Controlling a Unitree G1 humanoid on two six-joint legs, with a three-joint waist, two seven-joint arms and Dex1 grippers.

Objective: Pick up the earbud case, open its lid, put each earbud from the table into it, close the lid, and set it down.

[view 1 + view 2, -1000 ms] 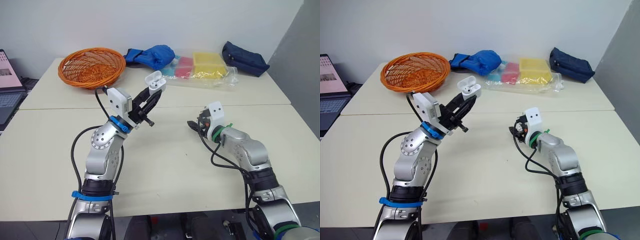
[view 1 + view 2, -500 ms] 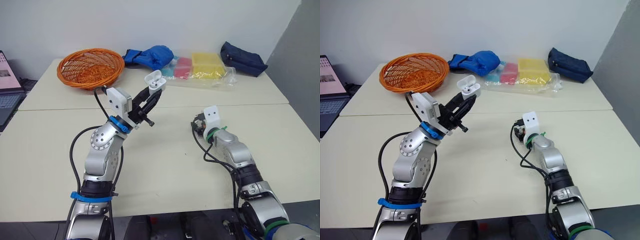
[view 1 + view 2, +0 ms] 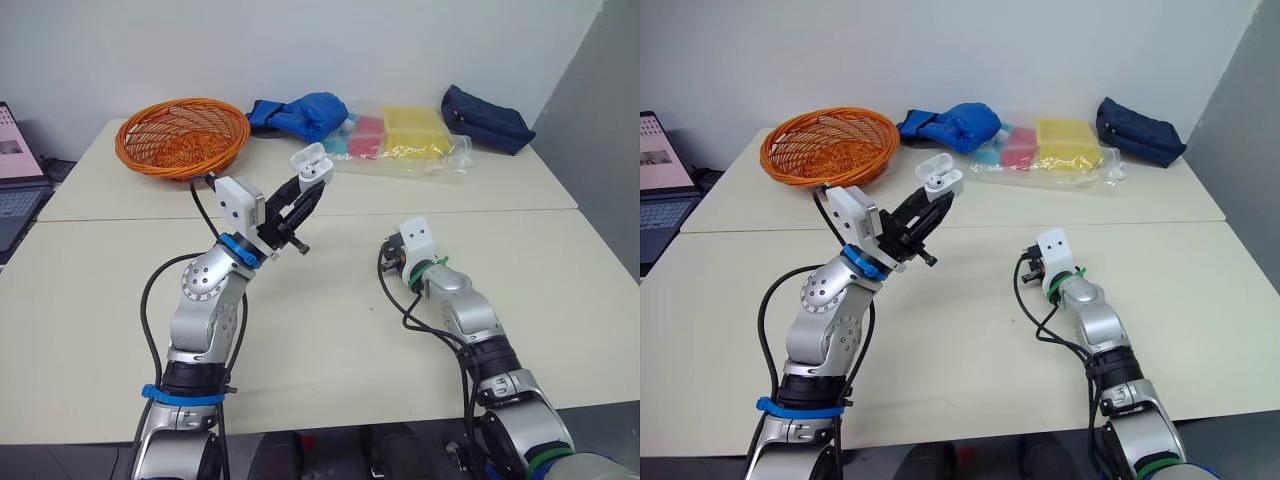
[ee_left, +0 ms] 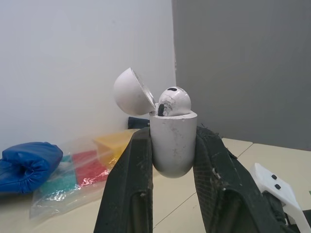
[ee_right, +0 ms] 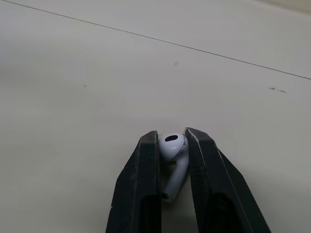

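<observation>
The white earbud case is hanging in the air above the table, upright, and I am watching the left gripper clamping it around its lower body, one black finger pressing on each side. Its lid is standing open, tipped back on the hinge. One earbud is sitting in the case, its rounded head poking above the rim.

To the robot's right, the right gripper is reaching low over the tabletop, its two fingers narrowed onto the second earbud. The fingers are pinching the bud's head, with the stem pointing back between them. I cannot tell whether the bud is touching the surface or hanging just above it. The two grippers are sitting well apart, the left one raised and angled toward the far side of the table.

Along the far edge, an orange wicker basket is resting at the robot's left. Beside it a blue fabric bundle is lying next to a clear plastic bag of yellow, red and teal items. A dark navy pouch is lying at the far right. A laptop is showing at the left margin.
</observation>
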